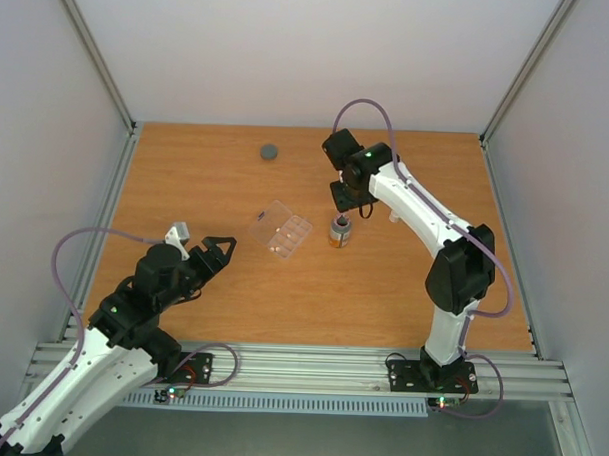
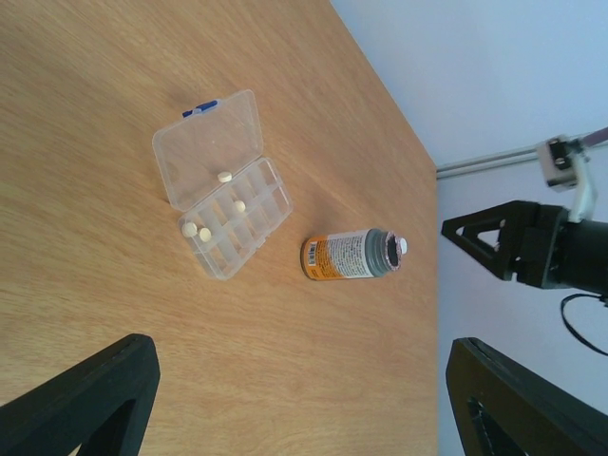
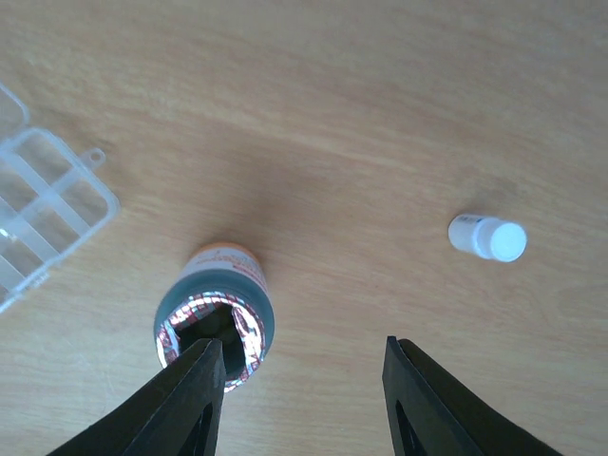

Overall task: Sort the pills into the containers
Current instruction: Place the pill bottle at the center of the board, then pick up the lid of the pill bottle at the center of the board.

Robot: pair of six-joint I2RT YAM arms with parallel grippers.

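Observation:
The clear pill box (image 1: 281,230) lies open mid-table, its lid hinged back. In the left wrist view the pill box (image 2: 223,185) holds several pale round pills (image 2: 239,205) in its cells. An orange-labelled bottle (image 1: 339,231) stands right of the box, uncapped, its torn foil mouth showing in the right wrist view (image 3: 214,313). My right gripper (image 1: 345,201) hangs open and empty just above the bottle; in its own view the gripper (image 3: 304,389) has its left finger over the mouth's rim. My left gripper (image 1: 209,247) is open and empty, left of the box; the left gripper (image 2: 294,399) shows only bare wood between its fingers.
A grey bottle cap (image 1: 270,152) lies at the back of the wooden table (image 1: 186,174). A small white vial (image 3: 486,237) lies right of the bottle, also seen from above (image 1: 393,217). Grey walls and metal rails close in the table's sides.

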